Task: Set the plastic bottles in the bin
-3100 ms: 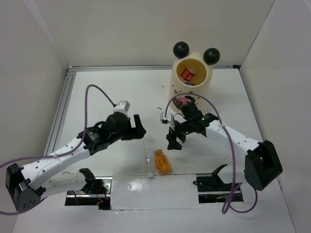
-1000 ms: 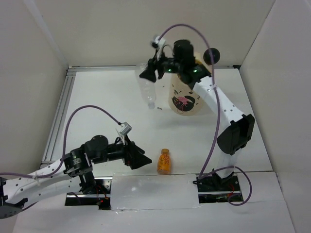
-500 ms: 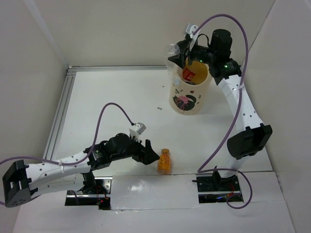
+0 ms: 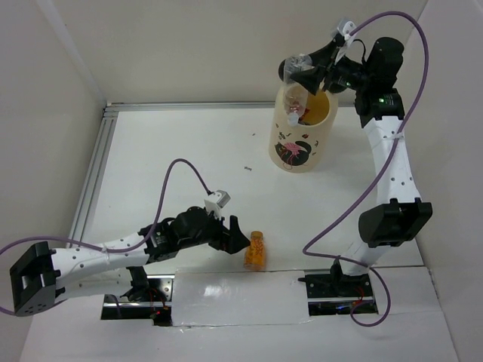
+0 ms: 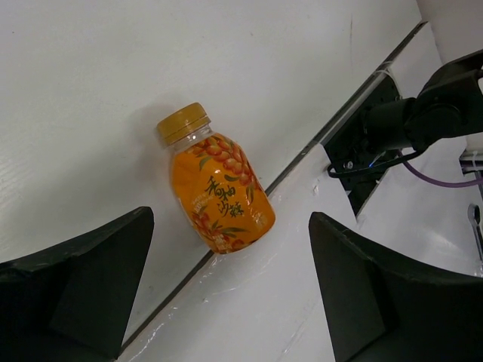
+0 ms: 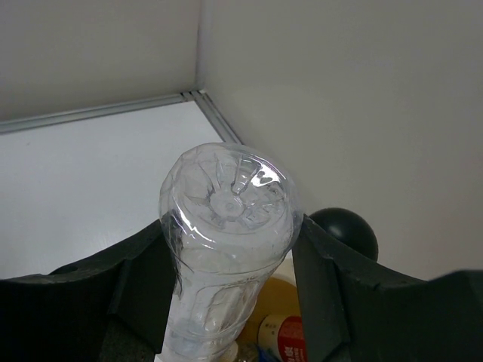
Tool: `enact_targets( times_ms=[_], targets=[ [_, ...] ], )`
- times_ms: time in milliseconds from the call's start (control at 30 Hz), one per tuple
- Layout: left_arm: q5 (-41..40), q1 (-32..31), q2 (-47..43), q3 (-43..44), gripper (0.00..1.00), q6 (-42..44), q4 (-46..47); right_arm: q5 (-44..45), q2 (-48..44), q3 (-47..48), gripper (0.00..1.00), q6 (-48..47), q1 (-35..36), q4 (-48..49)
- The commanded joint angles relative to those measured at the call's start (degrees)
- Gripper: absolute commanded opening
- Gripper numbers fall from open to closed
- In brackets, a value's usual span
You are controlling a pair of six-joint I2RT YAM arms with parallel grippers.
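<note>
The cream bin (image 4: 299,151) with its flamingo print stands at the back right. My right gripper (image 4: 308,74) is shut on a clear unlabelled bottle (image 4: 296,98) and holds it cap down over the bin's mouth. In the right wrist view the clear bottle (image 6: 226,219) sits between my fingers, above a red-labelled bottle (image 6: 287,341) inside the bin, with a black ball ear (image 6: 346,232) beside it. A stubby orange bottle (image 4: 255,251) lies near the front edge. My left gripper (image 4: 235,241) is open just left of it. In the left wrist view the orange bottle (image 5: 219,188) lies ahead of my open fingers (image 5: 90,275).
A white taped strip (image 4: 238,294) runs along the front edge beside the orange bottle. A metal rail (image 4: 94,170) borders the table on the left. White walls close in at the back and both sides.
My right gripper has carried the clear bottle to the back, over the bin's opening. My left gripper has edged closer to the orange bottle.
</note>
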Motion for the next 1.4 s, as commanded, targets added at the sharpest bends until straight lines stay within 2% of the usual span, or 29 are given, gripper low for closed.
enact_targets(
  times_ms=[0,133,200,333,533,700,867,1000,1067,1167,1200,1233,1267,1300,1367],
  targets=[
    [-1.2,-0.3,1.4,1.4,0.97,0.9,4.4,-1.1,-4.8,3.1,0.00,3.4,0.2,7.5],
    [-3.4,-0.3,3.6,1.4,0.97,0.4,5.5,6.3,-5.4,-2.1,0.00,-2.1,-1.1,9.4],
    [-4.7,-0.3,4.2,1.4,0.97,0.4,6.1,8.4,-5.4,-7.5,0.00,-3.5,-1.8,13.8],
    [-5.9,-0.3,6.4,3.1,0.98,2.2,6.1,12.3,-4.7,-12.3,0.00,-5.4,-2.5,18.5],
    [-7.0,-0.3,10.0,4.1,0.98,3.2,6.3,11.3,-2.8,-17.9,0.00,-6.7,-2.5,16.6],
    [-5.9,-0.8,15.0,6.0,0.98,4.4,8.4,5.0,-2.8,-19.1,0.00,-4.1,-1.1,10.6],
    [-3.4,-1.5,17.4,6.6,0.98,5.0,10.8,6.2,-6.1,-23.1,0.00,-4.2,3.8,8.8],
    [-2.7,-2.0,20.7,7.7,0.98,5.5,10.3,7.7,-6.0,-24.0,0.02,-4.2,4.5,9.4],
    [-2.7,-2.0,23.1,8.6,0.97,5.5,9.2,7.7,-5.2,-21.8,0.12,-4.2,4.5,6.3],
    [-4.6,-3.6,26.3,10.2,0.95,5.5,7.2,7.7,-4.6,-21.1,0.35,-6.2,4.5,3.4],
    [-5.3,-4.3,28.4,10.9,0.95,5.5,6.7,7.7,-4.6,-21.1,0.48,-7.0,4.5,2.6],
    [-5.8,-4.8,29.3,11.6,0.94,5.0,6.7,7.7,-4.6,-21.1,0.77,-8.2,4.5,1.5],
    [-5.8,-5.4,30.1,11.6,0.94,5.0,6.7,7.7,-4.6,-21.1,0.91,-10.7,5.0,-1.3],
    [-6.6,-5.4,30.9,12.1,0.91,4.4,6.7,6.9,-5.3,-20.4,1.00,-11.7,5.0,-2.7],
    [-7.2,-6.0,32.6,12.7,0.88,4.4,6.7,5.0,-6.8,-18.8,1.00,-12.3,5.0,-4.9]
  ],
)
